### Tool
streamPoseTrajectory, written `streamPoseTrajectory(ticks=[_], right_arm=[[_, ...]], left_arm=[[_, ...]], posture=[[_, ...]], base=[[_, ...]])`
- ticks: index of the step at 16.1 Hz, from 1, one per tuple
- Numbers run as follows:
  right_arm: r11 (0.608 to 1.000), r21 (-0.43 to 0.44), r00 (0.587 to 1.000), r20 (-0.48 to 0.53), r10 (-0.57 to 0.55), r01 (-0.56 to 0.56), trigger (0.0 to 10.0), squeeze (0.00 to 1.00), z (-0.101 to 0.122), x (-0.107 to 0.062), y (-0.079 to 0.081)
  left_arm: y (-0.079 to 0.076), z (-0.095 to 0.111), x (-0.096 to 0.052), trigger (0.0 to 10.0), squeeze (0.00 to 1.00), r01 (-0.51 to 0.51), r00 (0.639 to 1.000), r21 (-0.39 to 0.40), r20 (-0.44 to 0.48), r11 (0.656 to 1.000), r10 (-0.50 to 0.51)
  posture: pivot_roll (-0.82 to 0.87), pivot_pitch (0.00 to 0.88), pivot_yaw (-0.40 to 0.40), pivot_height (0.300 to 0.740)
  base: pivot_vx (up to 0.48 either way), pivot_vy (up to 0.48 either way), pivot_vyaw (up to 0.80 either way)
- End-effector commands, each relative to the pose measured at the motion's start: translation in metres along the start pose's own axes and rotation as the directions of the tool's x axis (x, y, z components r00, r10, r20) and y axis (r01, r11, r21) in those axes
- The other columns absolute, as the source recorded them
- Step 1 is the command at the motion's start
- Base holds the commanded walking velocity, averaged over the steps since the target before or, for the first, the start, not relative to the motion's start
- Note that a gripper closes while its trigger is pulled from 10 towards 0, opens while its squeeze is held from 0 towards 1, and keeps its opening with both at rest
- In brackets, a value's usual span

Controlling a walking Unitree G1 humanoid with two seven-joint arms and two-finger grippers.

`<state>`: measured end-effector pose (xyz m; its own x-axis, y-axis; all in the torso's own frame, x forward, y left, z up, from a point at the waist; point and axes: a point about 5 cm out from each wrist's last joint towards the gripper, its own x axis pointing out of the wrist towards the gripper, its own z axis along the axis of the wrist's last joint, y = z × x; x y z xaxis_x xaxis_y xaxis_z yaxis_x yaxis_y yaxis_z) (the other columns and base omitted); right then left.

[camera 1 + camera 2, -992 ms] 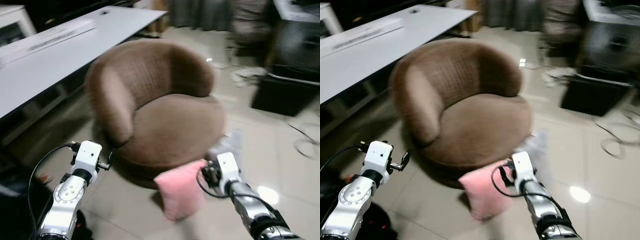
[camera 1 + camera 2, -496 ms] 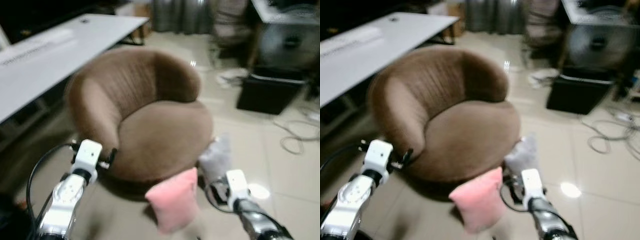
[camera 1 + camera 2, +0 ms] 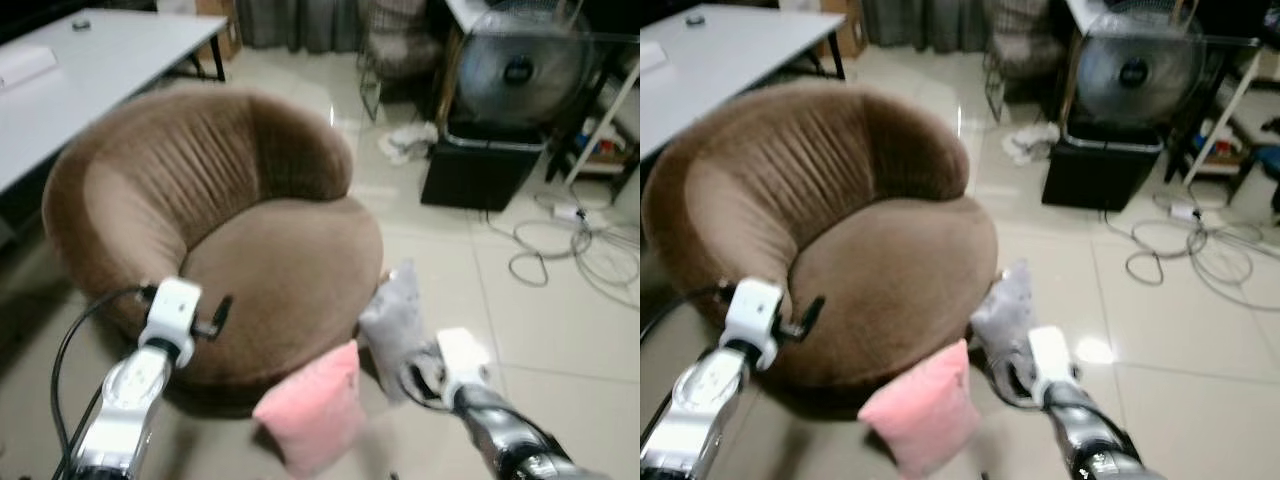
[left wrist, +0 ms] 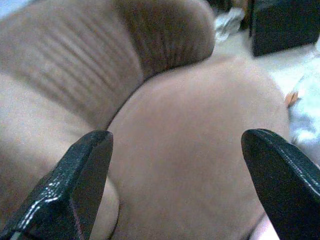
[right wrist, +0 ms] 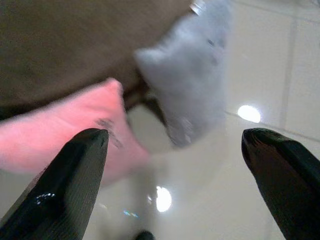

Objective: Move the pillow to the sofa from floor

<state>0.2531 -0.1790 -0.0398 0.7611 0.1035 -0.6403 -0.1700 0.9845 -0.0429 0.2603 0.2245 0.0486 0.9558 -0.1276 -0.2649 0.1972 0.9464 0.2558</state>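
A pink pillow leans on the tiled floor against the front of a round brown armchair. A grey pillow stands on the floor just to its right, also against the chair. My right gripper is open, with both pillows between its black fingers in the right wrist view. My right arm is just right of the grey pillow. My left gripper is open and points at the chair's seat, at the chair's front left.
A black box with a fan on it stands behind the chair on the right. Loose cables lie on the tiles at the right. A white table runs along the left.
The camera has swung and moved closer, so the chair sits further left and the fan and cables show more fully. The grey pillow shows more plainly. Both arms hold much the same pose.
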Motion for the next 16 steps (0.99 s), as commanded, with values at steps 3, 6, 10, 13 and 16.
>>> streamPoseTrajectory(ticks=[3,6,10,13,16], right_arm=[[0.999,0.016,0.999,-0.034,-0.031,0.032,10.0,0.00,-0.005,-0.004,-0.015],[0.999,0.020,0.998,-0.055,-0.032,0.033,10.0,0.00,-0.017,-0.007,-0.014],[0.999,0.029,0.997,-0.074,-0.034,0.036,10.0,0.00,-0.030,-0.012,-0.012],[0.999,0.031,0.996,-0.078,-0.039,0.041,10.0,0.00,-0.031,-0.012,-0.012],[0.997,0.037,0.994,-0.093,-0.060,0.063,10.0,0.00,-0.032,-0.012,-0.017]], left_arm=[[0.000,-0.002,0.000,10.0,0.00,-0.008,1.000,-0.015,-0.019,1.000,0.008],[-0.001,-0.001,0.000,10.0,0.00,-0.001,1.000,-0.003,-0.022,1.000,0.001],[0.000,0.001,0.001,10.0,0.00,-0.006,1.000,-0.004,-0.013,1.000,0.006],[-0.001,0.001,0.002,10.0,0.00,-0.005,1.000,0.002,-0.014,1.000,0.005],[-0.001,0.001,0.003,10.0,0.00,-0.003,1.000,0.001,-0.020,1.000,0.003]], posture=[[0.09,0.000,0.040,0.711],[0.10,0.000,0.036,0.681],[0.10,0.000,0.035,0.646],[0.09,0.000,0.041,0.616],[0.08,0.000,0.044,0.611]], base=[[0.000,0.000,0.00],[0.000,0.000,0.00],[0.000,0.000,0.00],[0.000,0.000,0.00],[0.000,0.000,0.00]])
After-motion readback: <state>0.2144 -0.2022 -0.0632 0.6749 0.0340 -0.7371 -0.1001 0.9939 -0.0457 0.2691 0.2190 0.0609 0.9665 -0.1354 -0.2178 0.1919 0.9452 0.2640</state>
